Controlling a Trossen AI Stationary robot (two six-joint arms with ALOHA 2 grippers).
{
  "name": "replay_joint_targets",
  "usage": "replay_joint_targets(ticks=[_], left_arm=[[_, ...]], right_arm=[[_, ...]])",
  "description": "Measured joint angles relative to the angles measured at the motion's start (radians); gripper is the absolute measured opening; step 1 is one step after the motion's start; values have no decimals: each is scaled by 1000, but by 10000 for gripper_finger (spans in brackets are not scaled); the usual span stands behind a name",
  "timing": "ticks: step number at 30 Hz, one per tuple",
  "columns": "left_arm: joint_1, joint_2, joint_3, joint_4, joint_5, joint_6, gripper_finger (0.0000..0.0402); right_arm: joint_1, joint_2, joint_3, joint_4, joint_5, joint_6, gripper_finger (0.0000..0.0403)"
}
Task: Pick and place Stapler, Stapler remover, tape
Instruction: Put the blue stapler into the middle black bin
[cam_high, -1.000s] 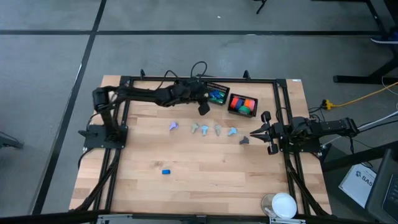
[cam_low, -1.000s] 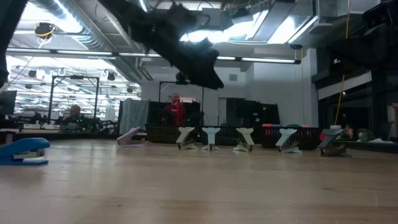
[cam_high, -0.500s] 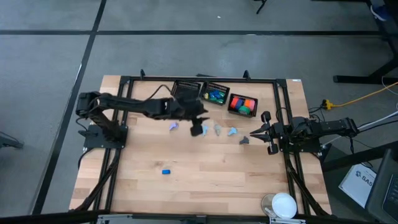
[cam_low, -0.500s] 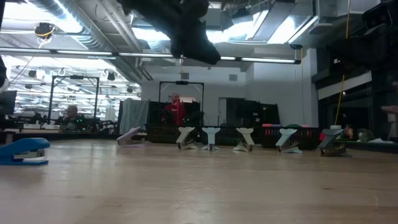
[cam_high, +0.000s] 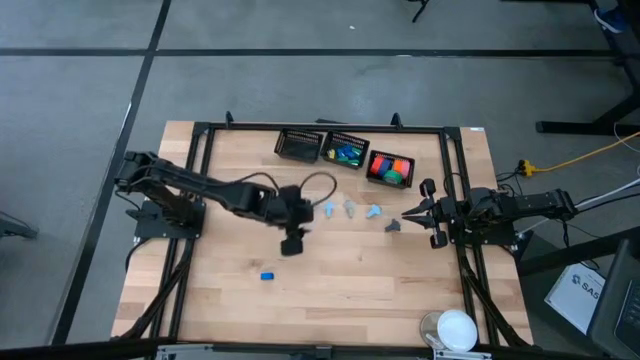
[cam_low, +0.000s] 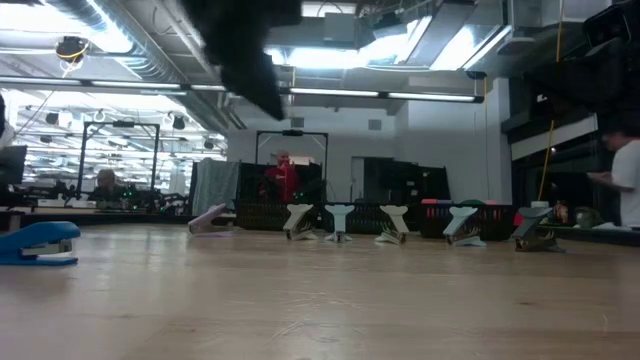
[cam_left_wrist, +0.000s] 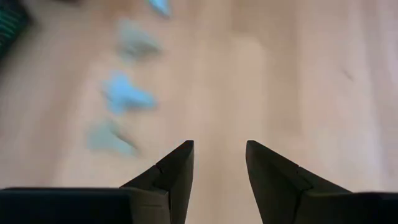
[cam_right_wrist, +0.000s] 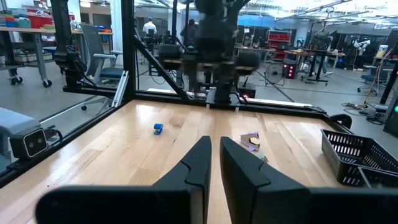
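Observation:
My left gripper (cam_high: 292, 244) hangs open above the middle of the table with nothing between its fingers (cam_left_wrist: 219, 144). It is on the near side of a row of pastel stapler removers (cam_high: 351, 208), which show blurred in the left wrist view (cam_left_wrist: 127, 96). The small blue stapler (cam_high: 267, 276) lies flat on the wood nearer the front edge, also seen low (cam_low: 38, 243). Small things, blue, green and yellow, lie in the middle black basket (cam_high: 347, 153). My right gripper (cam_high: 408, 213) waits shut at the table's right side.
Three black baskets stand along the far edge: one at the left (cam_high: 300, 145), the middle one, and one with red and orange pieces (cam_high: 390, 167). A grey remover (cam_high: 393, 226) lies just in front of my right gripper. A white round object (cam_high: 457, 328) sits at the near right corner.
My left gripper has swung from the baskets at the far edge toward the near edge and the table's left, crossing over the row of stapler removers, and has tipped to point more steeply down. It stays open. Nothing on the table has moved.

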Motion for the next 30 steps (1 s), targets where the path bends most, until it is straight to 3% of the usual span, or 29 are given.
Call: replay_joint_targets(ticks=[8, 14, 20, 30], left_arm=[[-119, 0, 0, -144, 131, -123, 143], [-221, 0, 0, -174, 133, -228, 143], [-326, 10, -20, -187, 112, -233, 143], [-362, 74, -98, -185, 45, -318, 143]], right_arm=[[0, 0, 0, 0, 0, 0, 39], [0, 0, 0, 0, 0, 0, 39], [0, 0, 0, 0, 0, 0, 39], [0, 0, 0, 0, 0, 0, 39]])
